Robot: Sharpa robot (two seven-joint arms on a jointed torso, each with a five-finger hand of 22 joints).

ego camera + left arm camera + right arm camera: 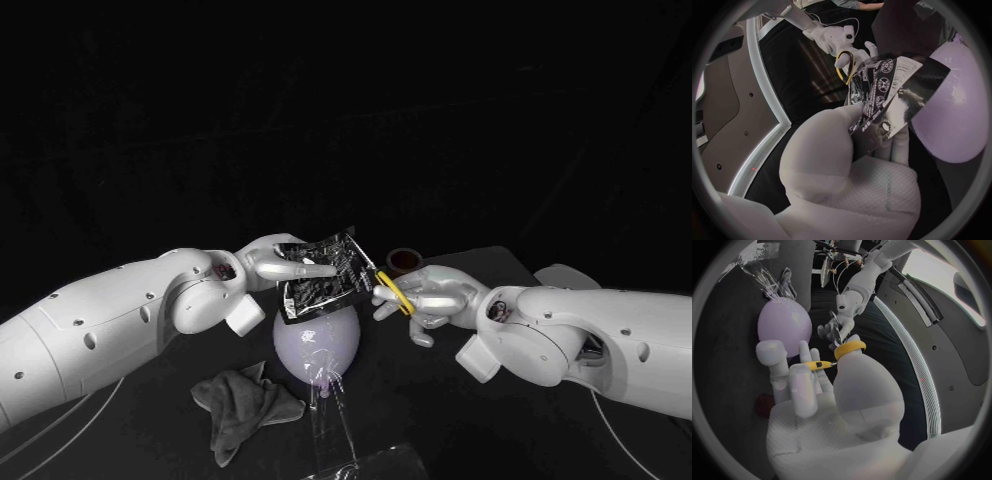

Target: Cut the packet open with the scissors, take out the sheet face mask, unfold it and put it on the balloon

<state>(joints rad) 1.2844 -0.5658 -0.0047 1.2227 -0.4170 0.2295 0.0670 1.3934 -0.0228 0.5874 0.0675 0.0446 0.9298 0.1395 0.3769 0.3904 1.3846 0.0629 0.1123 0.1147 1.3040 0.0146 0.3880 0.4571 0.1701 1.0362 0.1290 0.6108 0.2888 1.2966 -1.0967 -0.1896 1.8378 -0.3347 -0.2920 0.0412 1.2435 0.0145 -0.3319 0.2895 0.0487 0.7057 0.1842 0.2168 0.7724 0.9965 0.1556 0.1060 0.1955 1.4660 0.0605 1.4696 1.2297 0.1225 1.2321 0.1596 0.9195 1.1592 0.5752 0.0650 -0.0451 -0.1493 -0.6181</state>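
My left hand (274, 262) holds the black printed packet (317, 275) upright above the pale purple balloon (317, 343). My right hand (428, 297) grips the yellow-handled scissors (387, 285), whose blades reach up to the packet's right edge. In the left wrist view the packet (882, 95) stands between my fingers (898, 145), with the scissors (845, 67) behind it and the balloon (954, 110) beside it. The right wrist view shows the yellow handles (847, 348) round my right hand's (826, 390) fingers, the blades at the packet (836, 327) and the balloon (784, 325).
A crumpled grey cloth (245, 405) lies on the black table at the front left. Clear plastic film lies at the balloon's neck. A small dark red cup (405, 260) stands behind my right hand.
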